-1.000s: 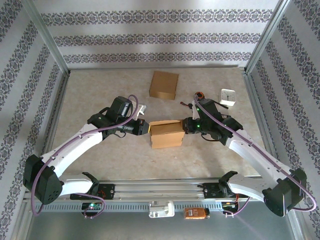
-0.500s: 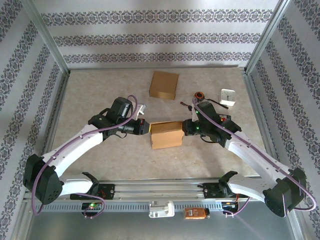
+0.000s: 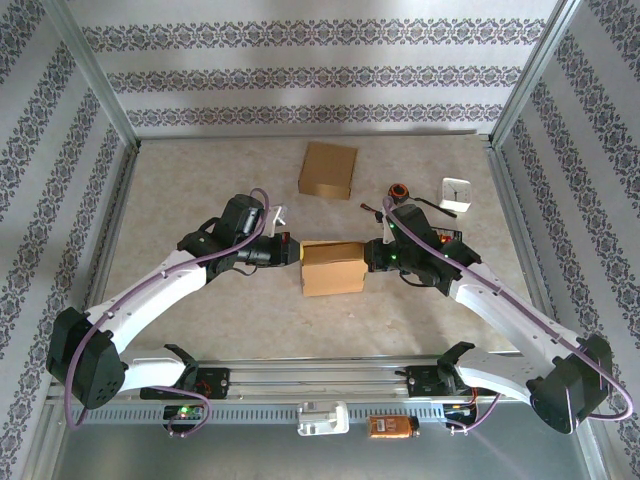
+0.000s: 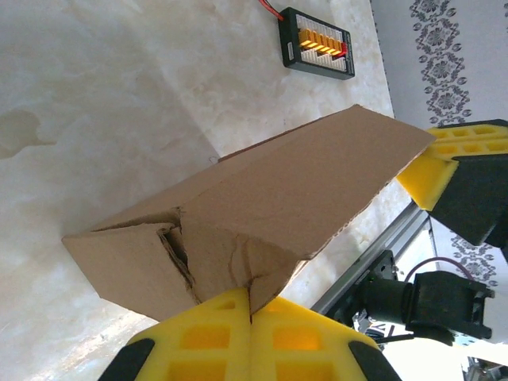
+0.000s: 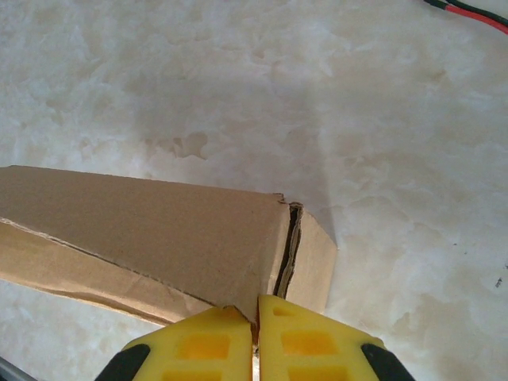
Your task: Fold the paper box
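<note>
The paper box (image 3: pixel 332 267) is a brown cardboard carton lying mid-table between both arms. My left gripper (image 3: pixel 293 252) is at its left end. In the left wrist view the yellow fingers (image 4: pixel 198 333) are shut on a corner of the end flap of the box (image 4: pixel 262 198), with my left gripper (image 4: pixel 252 305) pinching that cardboard. My right gripper (image 3: pixel 368 255) is at the right end. In the right wrist view my right gripper (image 5: pixel 255 309) is shut on the edge of the box (image 5: pixel 159 230), beside a dark slit where the end panel meets the top.
A second folded brown box (image 3: pixel 327 169) lies at the back of the table. A small white clock (image 3: pixel 456 192) and a black battery checker (image 3: pixel 398 192) with red wire sit at the back right. An orange device (image 3: pixel 391 427) rests on the front rail.
The left gripper has shifted slightly right against the box end and its jaws have closed a little more. The box's top edge looks flatter. The right gripper has hardly moved.
</note>
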